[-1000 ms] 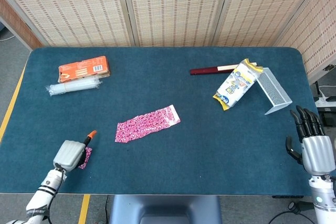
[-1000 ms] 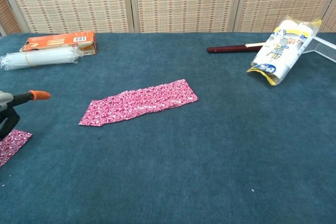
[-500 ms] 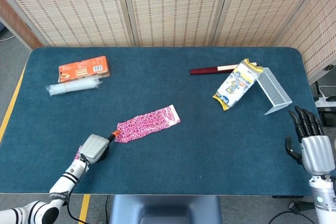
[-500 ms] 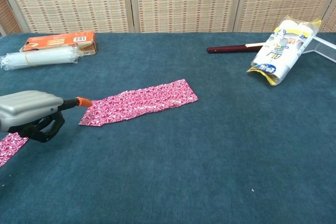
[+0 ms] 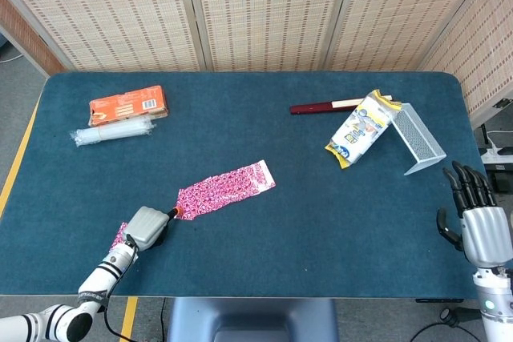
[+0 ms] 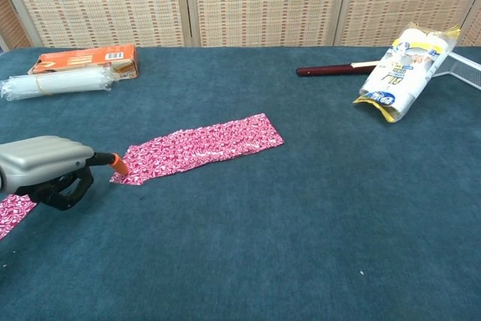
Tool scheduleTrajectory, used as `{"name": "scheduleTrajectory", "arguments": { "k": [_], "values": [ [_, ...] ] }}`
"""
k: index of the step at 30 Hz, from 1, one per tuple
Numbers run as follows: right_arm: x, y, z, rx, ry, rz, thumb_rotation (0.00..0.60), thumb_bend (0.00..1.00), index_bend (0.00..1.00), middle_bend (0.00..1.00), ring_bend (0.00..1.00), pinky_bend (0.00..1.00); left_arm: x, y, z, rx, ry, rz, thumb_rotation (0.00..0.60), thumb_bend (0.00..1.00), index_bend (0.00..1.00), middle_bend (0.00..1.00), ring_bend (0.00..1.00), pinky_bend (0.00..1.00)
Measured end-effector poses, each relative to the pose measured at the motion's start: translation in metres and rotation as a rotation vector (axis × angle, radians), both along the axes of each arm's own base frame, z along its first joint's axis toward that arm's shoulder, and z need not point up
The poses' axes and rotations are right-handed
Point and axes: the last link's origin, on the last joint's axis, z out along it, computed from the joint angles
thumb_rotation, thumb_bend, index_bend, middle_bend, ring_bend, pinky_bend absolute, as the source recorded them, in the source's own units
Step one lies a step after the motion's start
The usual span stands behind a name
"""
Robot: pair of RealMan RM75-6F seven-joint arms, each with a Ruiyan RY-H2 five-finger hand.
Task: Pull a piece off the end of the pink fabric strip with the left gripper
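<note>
Since half a second ago the left hand (image 6: 46, 172) has edged a little nearer the middle of the worktop, its orange fingertip now touching the near end of the pink fabric strip (image 6: 199, 147), which is slightly lifted there. Whether the fingers pinch the cloth cannot be told. One torn pink piece (image 6: 13, 212) lies beside that hand. At the opposite edge the right hand (image 5: 482, 226) holds nothing, fingers upright and apart.

Counted: one strip, one torn piece, one orange box (image 5: 128, 105), one clear plastic roll (image 5: 112, 131), one dark red stick (image 5: 324, 106), one pack of white rolls, one wire rack (image 5: 415, 138).

All rest on a dark blue worktop (image 5: 321, 214); woven screens (image 5: 264, 10) stand behind.
</note>
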Motion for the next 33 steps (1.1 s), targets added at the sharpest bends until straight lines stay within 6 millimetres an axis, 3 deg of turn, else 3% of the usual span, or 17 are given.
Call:
{"name": "scheduleTrajectory", "arguments": {
  "k": [19, 26, 33],
  "values": [
    [0.0, 0.0, -0.001, 0.0, 0.003, -0.001, 0.6, 0.58, 0.0, 0.0, 0.0, 0.11, -0.027, -0.003, 0.027, 0.08, 0.055, 0.08, 0.6, 0.79, 0.26, 0.72, 0.75, 0.78],
    [0.0, -0.002, -0.004, 0.005, 0.012, -0.008, 0.6, 0.58, 0.0, 0.0, 0.0, 0.11, -0.019, -0.005, 0.028, 0.091, -0.011, 0.061, 0.6, 0.79, 0.16, 0.72, 0.75, 0.78],
    [0.0, -0.002, -0.003, 0.007, 0.011, -0.008, 0.6, 0.58, 0.0, 0.0, 0.0, 0.11, -0.003, -0.006, 0.012, 0.035, -0.066, 0.024, 0.6, 0.79, 0.07, 0.72, 0.75, 0.78]
  ]
}}
